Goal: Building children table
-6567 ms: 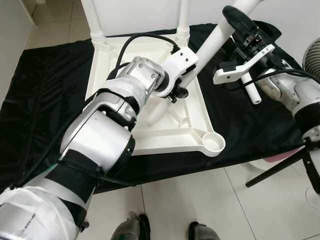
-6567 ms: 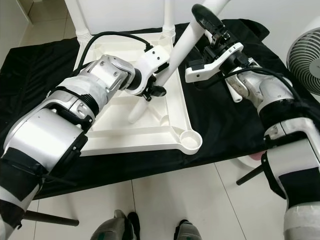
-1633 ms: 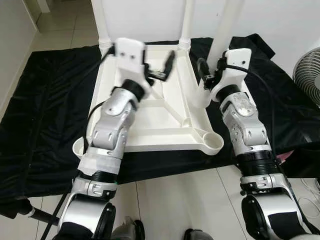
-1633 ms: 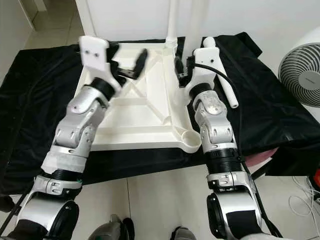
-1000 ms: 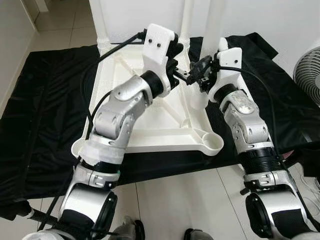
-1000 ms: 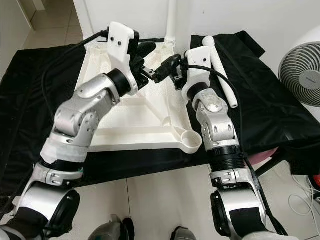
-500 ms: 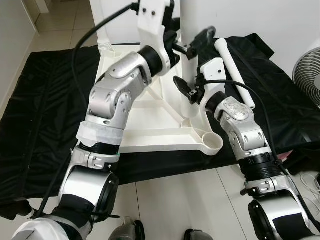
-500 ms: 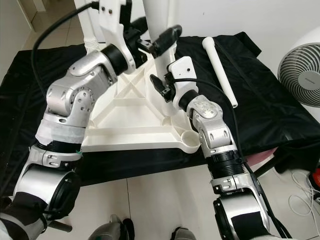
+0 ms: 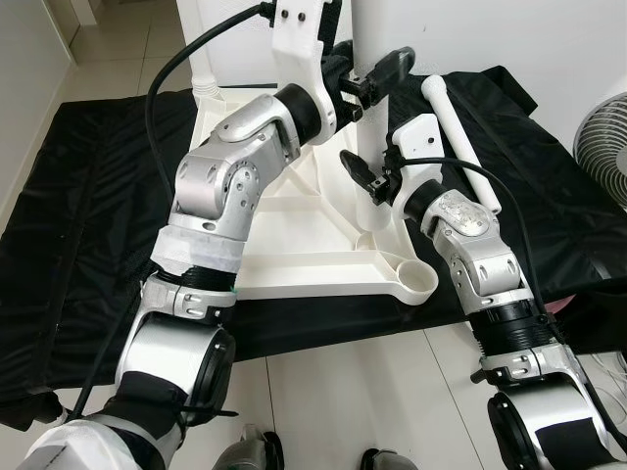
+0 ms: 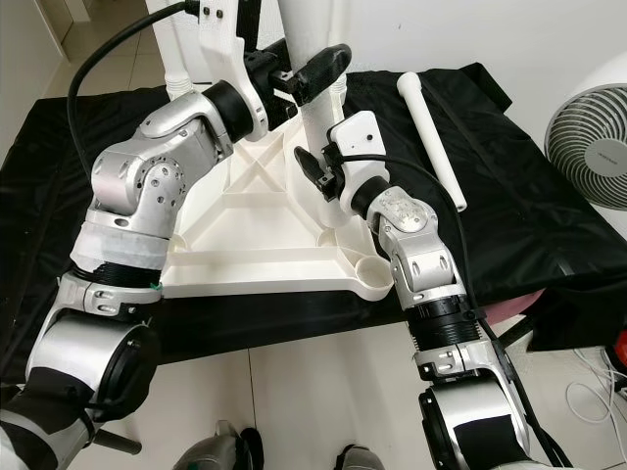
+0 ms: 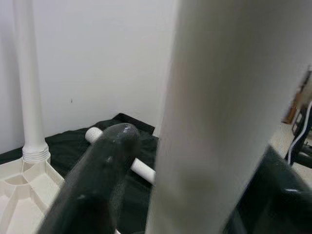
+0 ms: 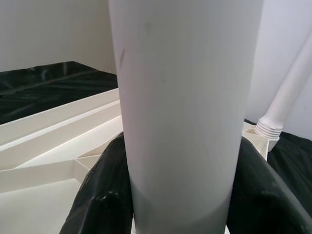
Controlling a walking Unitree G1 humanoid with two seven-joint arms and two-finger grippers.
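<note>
Farthest left, we see a black glossy cloth (image 9: 88,196) spread over a table that stands on pale floor tiles (image 9: 343,392), and on it lies the white plastic children's tabletop (image 9: 294,264), turned underside up with its ribs showing. At its far left corner a white round plastic leg (image 9: 201,59) already stands upright in its socket, and another upright white leg (image 11: 30,97) rises from a far corner socket in the left wrist view.

Moving toward the middle, we find our left gripper (image 9: 367,78) raised high, its two black fingers (image 9: 387,69) set on either side of a thick white tubular leg (image 10: 309,108) that stands upright over the tabletop's right side. In the left wrist view a gap shows between that leg and a finger, so we read the left gripper as open around it. Lower down, our right gripper (image 10: 323,181) grips the same leg, one black finger (image 12: 105,195) pressed to each side of the tube in the right wrist view.

At the near right corner we see a round open socket (image 9: 419,282) with nothing in it.

Further right, one more white tapered leg (image 10: 431,137) lies flat on the cloth, apart from the tabletop. At the far right edge stands a white electric fan with a wire grille (image 10: 598,117).
</note>
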